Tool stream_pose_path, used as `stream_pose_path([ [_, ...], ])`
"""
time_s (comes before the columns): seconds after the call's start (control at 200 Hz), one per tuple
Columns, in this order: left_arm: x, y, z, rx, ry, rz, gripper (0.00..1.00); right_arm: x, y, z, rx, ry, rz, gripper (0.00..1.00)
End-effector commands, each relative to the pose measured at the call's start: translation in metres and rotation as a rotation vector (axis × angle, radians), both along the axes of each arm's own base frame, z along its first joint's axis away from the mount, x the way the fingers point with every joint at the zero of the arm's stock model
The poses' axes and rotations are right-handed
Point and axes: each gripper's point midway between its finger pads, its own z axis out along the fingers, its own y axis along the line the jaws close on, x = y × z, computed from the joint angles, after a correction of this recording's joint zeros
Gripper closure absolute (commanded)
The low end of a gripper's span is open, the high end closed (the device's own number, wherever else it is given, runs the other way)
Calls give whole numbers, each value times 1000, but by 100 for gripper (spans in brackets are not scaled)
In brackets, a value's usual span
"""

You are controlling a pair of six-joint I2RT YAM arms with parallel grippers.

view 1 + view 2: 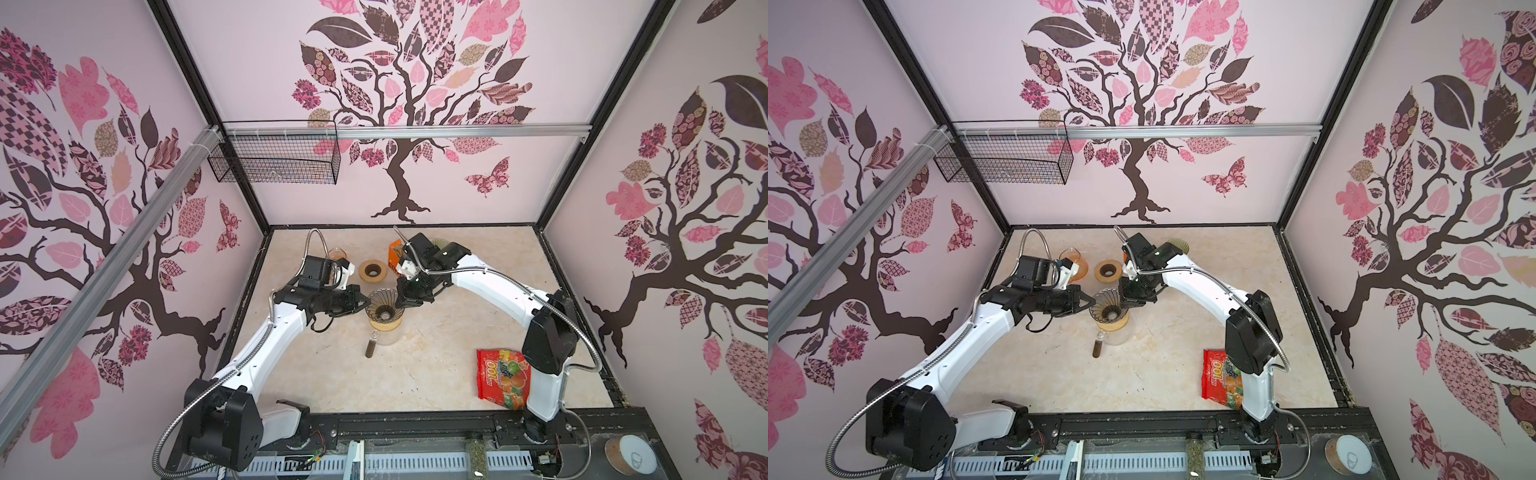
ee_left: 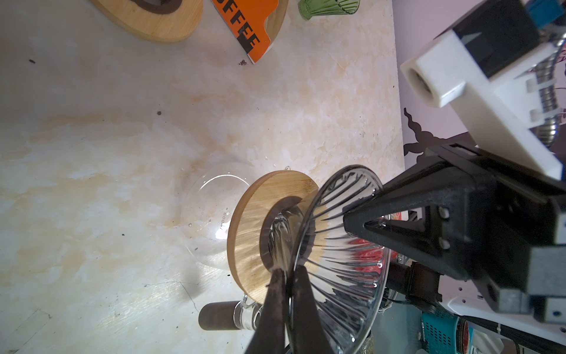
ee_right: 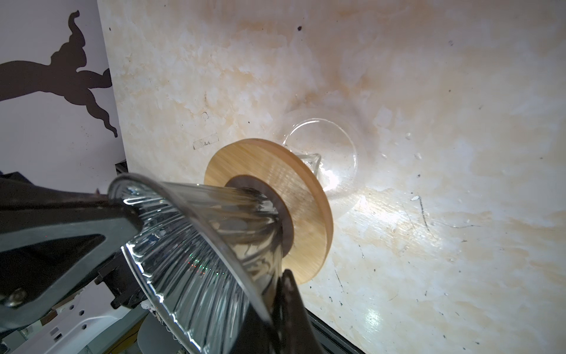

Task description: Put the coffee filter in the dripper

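Observation:
The dripper (image 1: 382, 305) (image 1: 1108, 305), a ribbed clear glass cone with a round wooden collar (image 2: 251, 233), sits on a glass carafe (image 1: 386, 332) at mid-table. My left gripper (image 1: 366, 305) (image 2: 289, 269) is shut on the dripper's left rim, one finger on each side of the glass wall. At the opposite rim my right gripper (image 1: 400, 302) (image 3: 281, 275) is shut on the dripper as well. Nothing lies inside the cone (image 3: 199, 233). The coffee filter is hidden from all views.
Behind the dripper are a wooden ring stand (image 1: 372, 271), an orange box lettered COFFEE (image 2: 251, 27), a green glass (image 2: 327, 6) and a glass flask (image 1: 1073, 259). A red candy bag (image 1: 503, 378) lies front right. A wire basket (image 1: 274, 156) hangs on the back wall.

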Motion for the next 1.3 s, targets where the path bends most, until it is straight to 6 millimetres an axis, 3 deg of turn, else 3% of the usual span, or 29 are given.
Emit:
stream_pose_path([
  [0.0, -38, 23, -75, 160, 258, 26, 96, -24, -8, -58, -116, 98, 81, 97],
  [0.34, -46, 27, -97, 184, 331, 40, 97, -31, -15, -74, -136, 118, 80, 97],
  [0.88, -50, 36, -118, 190, 368, 165, 100, -25, -13, -70, -143, 70, 70, 97],
  [1.295, -60, 43, -128, 159, 348, 265, 100, -35, -9, -73, -184, 27, 111, 98],
])
